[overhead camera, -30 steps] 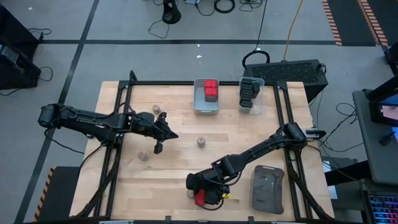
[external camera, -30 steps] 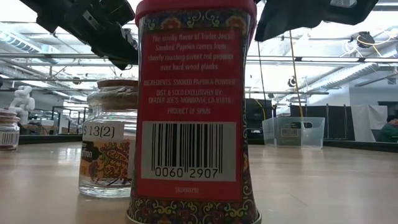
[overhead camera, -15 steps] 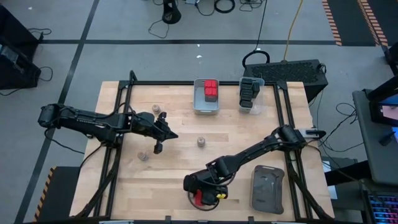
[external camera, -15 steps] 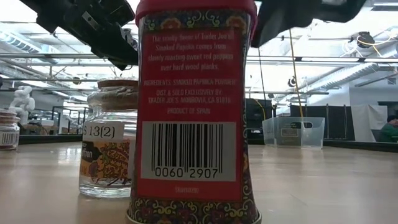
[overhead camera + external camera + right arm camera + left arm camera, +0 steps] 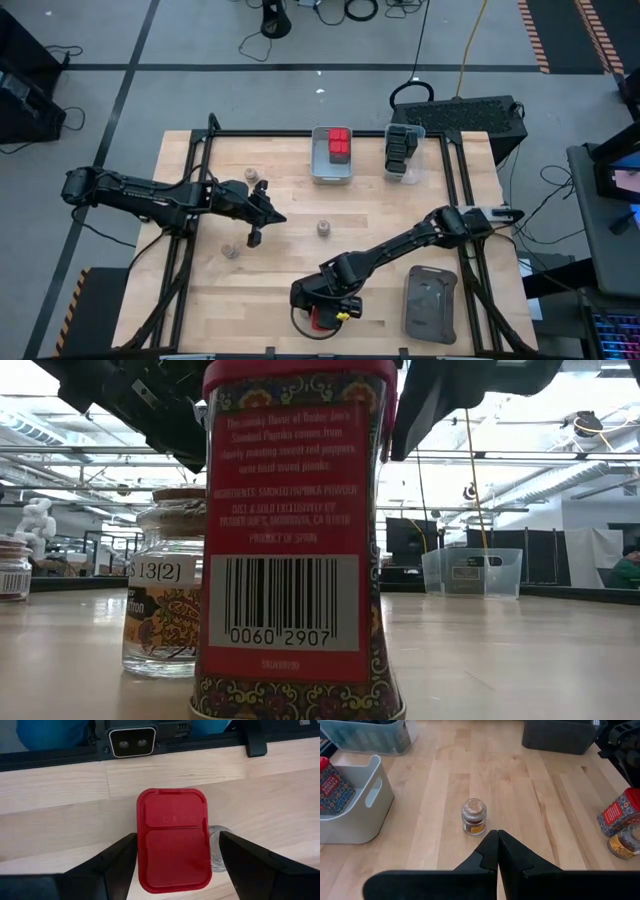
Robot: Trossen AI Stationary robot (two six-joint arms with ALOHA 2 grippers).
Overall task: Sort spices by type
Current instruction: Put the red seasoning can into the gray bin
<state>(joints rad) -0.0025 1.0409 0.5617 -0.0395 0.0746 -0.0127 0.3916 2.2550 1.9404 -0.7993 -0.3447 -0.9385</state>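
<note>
A red-capped paprika tin (image 5: 321, 321) stands upright near the table's near edge, filling the low view (image 5: 295, 540). My right gripper (image 5: 317, 314) hangs open over it; in the right wrist view (image 5: 178, 835) its fingers stand on either side of the red cap (image 5: 172, 840). A tan-topped jar (image 5: 165, 600) stands just left of the tin. My left gripper (image 5: 255, 238) waits shut, left of centre, facing a lone jar (image 5: 473, 816). Red tins fill a grey bin (image 5: 332, 155) and black containers a clear bin (image 5: 403, 152). My right gripper comes from above, pointing down, with the tin's cap between its open fingers. The inner side of the finger (image 5: 122, 857) on the table's right lies against the cap's right edge (image 5: 390, 405). The other finger (image 5: 240, 855) stands apart from it. The tin stands upright on the table.
More tan-topped jars stand on the table's left part (image 5: 230, 250) (image 5: 251, 175) (image 5: 262, 186). A flat dark grey tray (image 5: 430, 303) lies at the near right. The low camera's housing (image 5: 132, 742) sits at the near edge, just beyond the tin.
My right gripper has moved toward the table's left along the near edge and come down around the tin's cap. The tin has slid a little to the left, and the jar beside it has shifted slightly the same way.
</note>
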